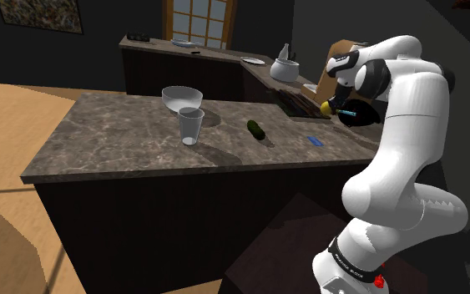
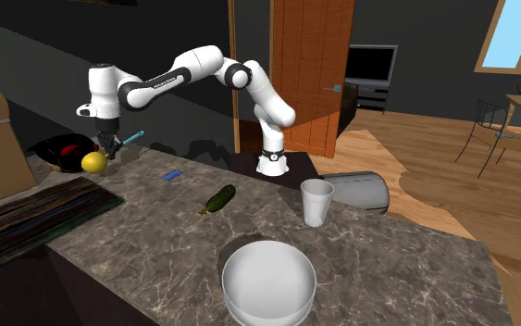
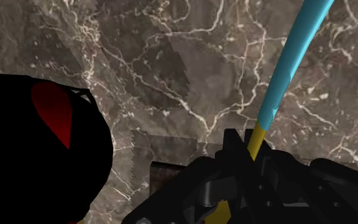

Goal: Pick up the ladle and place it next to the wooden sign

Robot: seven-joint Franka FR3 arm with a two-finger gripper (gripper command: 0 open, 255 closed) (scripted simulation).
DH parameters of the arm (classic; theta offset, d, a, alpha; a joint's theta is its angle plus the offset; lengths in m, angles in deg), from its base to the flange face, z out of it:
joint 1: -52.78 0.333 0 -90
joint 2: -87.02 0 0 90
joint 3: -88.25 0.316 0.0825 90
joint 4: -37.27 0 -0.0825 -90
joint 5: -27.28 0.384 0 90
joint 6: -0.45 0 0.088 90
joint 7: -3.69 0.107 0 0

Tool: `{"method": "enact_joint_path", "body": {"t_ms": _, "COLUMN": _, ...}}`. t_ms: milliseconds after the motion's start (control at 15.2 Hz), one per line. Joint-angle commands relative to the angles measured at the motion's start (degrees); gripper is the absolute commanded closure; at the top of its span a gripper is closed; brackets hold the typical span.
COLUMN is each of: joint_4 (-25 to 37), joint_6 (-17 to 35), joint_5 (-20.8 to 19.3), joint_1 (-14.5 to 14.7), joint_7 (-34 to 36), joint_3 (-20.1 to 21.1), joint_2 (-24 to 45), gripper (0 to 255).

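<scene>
Cyan-handled ladle [image 3: 287, 70] (yellow near grip) clasped in pincer [image 3: 250, 145] over marble counter [image 3: 171, 63].

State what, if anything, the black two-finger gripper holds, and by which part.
The long cyan and yellow ladle; the black gripper is shut on the yellow stretch next to its cyan handle.

- No word, brand, number or sign can be read in full in any view.
- White robot arm [image 2: 161, 81]: a short line of dark lettering runs along the link between two dark joints, seen in the second exterior view. It is too small to make out.
- Black band [image 1: 351, 266] around the arm's base: a row of pale marks, seen in the shoulder view. They are illegible.
</scene>
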Motion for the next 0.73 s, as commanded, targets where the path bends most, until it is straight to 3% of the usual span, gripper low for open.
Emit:
{"method": "enact_joint_path", "body": {"t_ms": 0, "joint_4": -1.4, "joint_6": 1.5, "joint_5": 0.0, "joint_1": 0.1, "joint_7": 0.1, "joint_3": 0.0, "joint_2": 0.1, "gripper": 255}}
{"method": "enact_joint_path", "body": {"t_ms": 660, "joint_4": -5.8, "joint_6": 8.0, "joint_5": 0.3, "joint_1": 0.1, "joint_7": 0.2, "joint_3": 0.3, "joint_2": 2.2, "gripper": 255}}
